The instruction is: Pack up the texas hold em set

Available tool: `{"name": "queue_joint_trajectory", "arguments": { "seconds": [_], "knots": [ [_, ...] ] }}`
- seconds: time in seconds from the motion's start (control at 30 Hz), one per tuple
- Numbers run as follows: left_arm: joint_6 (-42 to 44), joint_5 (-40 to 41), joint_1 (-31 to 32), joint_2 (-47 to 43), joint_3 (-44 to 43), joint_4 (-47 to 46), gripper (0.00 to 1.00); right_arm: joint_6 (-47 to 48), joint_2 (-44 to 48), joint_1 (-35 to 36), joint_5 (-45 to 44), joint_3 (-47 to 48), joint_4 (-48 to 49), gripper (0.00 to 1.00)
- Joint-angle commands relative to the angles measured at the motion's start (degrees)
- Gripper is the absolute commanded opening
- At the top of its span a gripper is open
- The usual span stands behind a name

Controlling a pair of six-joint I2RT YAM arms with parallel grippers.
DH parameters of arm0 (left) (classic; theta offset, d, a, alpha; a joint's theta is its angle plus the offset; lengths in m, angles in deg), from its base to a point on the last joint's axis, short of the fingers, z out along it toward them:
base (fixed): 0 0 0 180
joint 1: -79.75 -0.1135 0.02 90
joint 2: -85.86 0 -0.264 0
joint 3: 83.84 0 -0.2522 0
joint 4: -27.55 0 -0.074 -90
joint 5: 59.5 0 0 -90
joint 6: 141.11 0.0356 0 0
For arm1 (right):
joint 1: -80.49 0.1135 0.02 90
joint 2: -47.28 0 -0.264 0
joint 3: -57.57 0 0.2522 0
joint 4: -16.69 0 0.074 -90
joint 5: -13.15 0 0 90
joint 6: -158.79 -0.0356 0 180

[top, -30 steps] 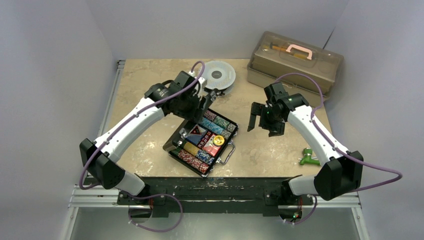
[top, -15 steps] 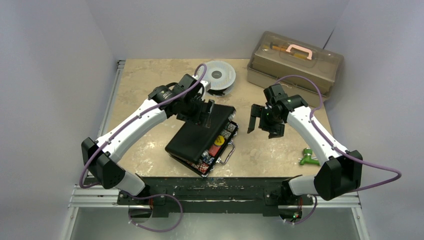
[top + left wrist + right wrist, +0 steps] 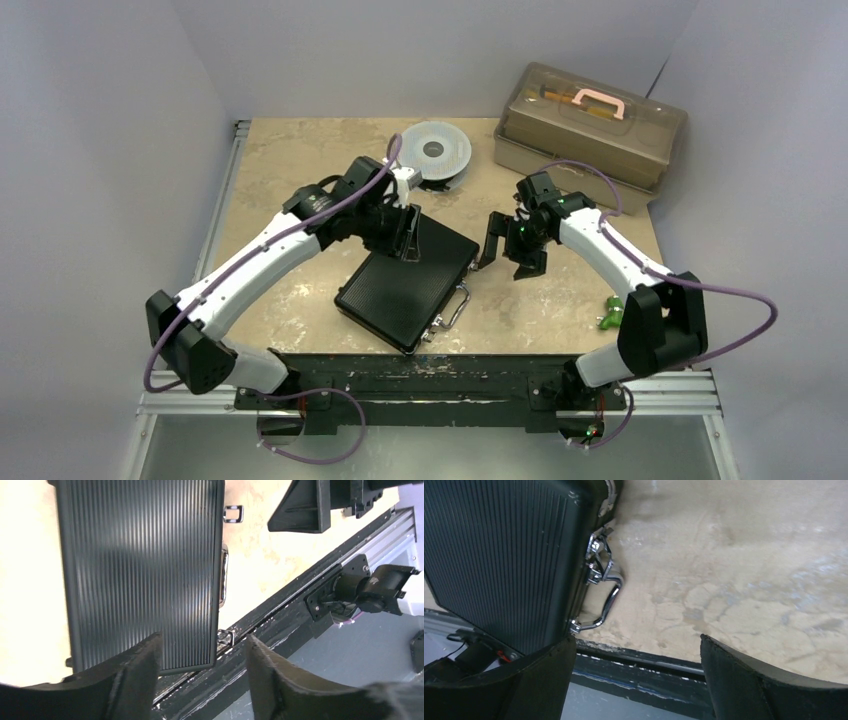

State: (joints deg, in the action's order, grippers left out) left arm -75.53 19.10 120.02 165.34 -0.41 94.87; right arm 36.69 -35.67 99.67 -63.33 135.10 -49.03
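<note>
A: Started at the left: found the left arm (image 3: 270, 250) reaching up and right across the bench (image 3: 290, 170), left jaws spread apart, gripping nothing, poised over the upper edge of the briefcase (image 3: 405, 288).

B: Placed the briefcase just below centre of the top view, flat on the bench, lid down. Saw no chips or cards outside it.

A: Judged the step as closing up: lid shut, fastening not yet done.

B: Noticed a latch (image 3: 233, 513) sticking out beside the handle (image 3: 223, 575) in the left wrist view. Looked unfastened, but could not be sure.

A: Further right, found the right jaws parted too, empty, hanging just beside the briefcase's upper right corner.

B: Reckoned the next move called for holding the lid firm with one arm and snapping each latch home with the other.

A: Could not see inside, so could not tell how the contents sat. Lost one corner of the case behind the left wrist's own fingers; found the second latch (image 3: 226, 637) too small and glary to read.
</note>
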Motion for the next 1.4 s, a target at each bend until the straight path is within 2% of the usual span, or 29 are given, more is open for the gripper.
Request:
{"name": "queue_joint_trajectory", "arguments": {
  "seconds": [0.0,0.17,0.3,0.37,0.67,0.97,1.13,1.23,1.37],
  "knots": [
    [1.3,-5.4,-0.3,4.4,6.8,-5.5,0.45,-1.7,-3.4,0.2,7.2,-1.0,9.3,0.8],
    [0.8,-8.9,-0.2,7.7,10.7,-11.5,0.34,-1.2,-8.0,0.2,7.6,0.4,11.6,0.46],
    [-1.8,-11.3,-0.1,9.7,13.8,-16.4,0.29,0.0,-10.4,0.2,6.7,1.4,11.8,0.25],
    [-2.5,-10.7,-0.1,11.0,14.5,-16.6,0.28,0.3,-11.2,0.2,6.0,1.8,11.8,0.2],
    [-4.4,-9.3,-0.1,13.7,21.2,-17.4,0.27,0.9,-12.8,0.2,4.2,0.3,12.9,0.14],
    [-4.7,-8.7,0.0,15.0,25.2,-18.3,0.26,1.3,-13.2,0.2,1.5,-9.5,18.9,0.11],
    [-5.1,-8.9,-0.1,14.8,25.8,-18.9,0.26,2.6,-16.9,0.2,0.8,-9.3,20.7,0.12],
    [-5.2,-9.1,-0.1,14.7,25.3,-18.9,0.26,3.7,-17.9,0.2,0.4,-9.3,21.4,0.17],
    [-5.8,-9.6,-0.1,14.2,25.3,-19.6,0.26,4.7,-16.9,0.4,0.4,-9.2,19.8,0.18]
  ]
}}
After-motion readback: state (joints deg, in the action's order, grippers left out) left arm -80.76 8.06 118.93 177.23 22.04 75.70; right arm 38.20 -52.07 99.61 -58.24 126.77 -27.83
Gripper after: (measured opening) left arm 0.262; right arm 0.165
